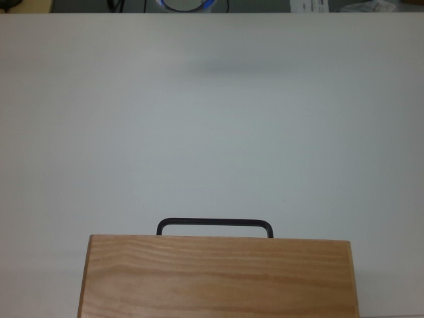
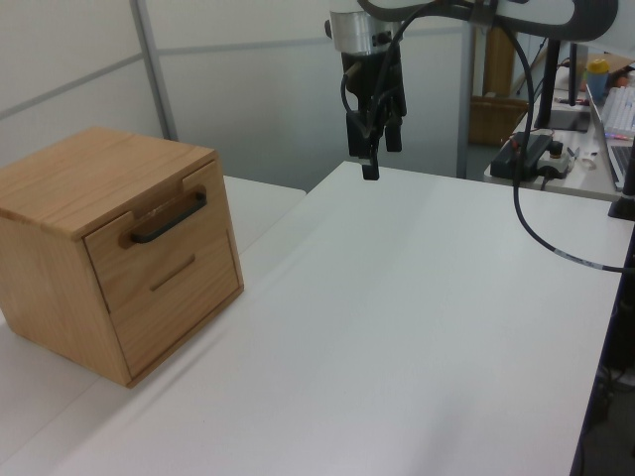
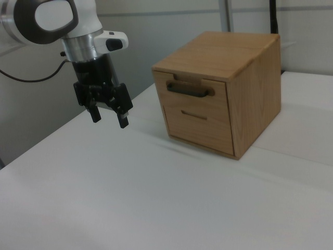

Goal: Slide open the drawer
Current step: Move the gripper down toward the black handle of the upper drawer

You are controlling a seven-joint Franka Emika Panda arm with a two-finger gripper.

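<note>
The drawer (image 3: 196, 96) sits shut at the top of the pine cabinet (image 3: 244, 88) on the white bench (image 2: 417, 317), its black bar handle (image 2: 167, 219) facing your end effector (image 3: 109, 115), which hangs well apart with its fingers spread and empty. Nothing stands in your way. Hook the handle too shallowly and you may slip off, or drag the unanchored cabinet along.

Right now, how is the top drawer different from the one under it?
The top drawer has a black bar handle sticking out; the lower drawer has only a thin slot. The top drawer has a notch cut in the top edge of its front; the lower drawer has none. Both are light wood, shut, and far from the hand.
</note>
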